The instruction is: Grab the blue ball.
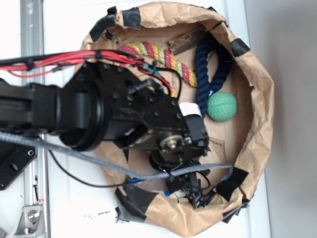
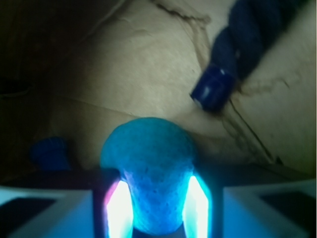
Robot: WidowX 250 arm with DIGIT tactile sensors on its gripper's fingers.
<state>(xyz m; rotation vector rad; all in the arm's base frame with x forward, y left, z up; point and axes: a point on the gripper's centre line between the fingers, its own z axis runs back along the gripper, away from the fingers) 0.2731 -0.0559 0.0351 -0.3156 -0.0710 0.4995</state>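
Brown paper basket [image 1: 257, 99] walls surrounded the gripper [image 2: 157, 208], clamped around the soft, grippy blue ball [image 2: 148, 163] across its middle.

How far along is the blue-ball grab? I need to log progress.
Done, it seems: in the wrist view the gripper has the blue ball squeezed between its fingers. In hand: holding it low in the paper basket. Left: lifting it out. The exterior view hides the ball behind the arm.
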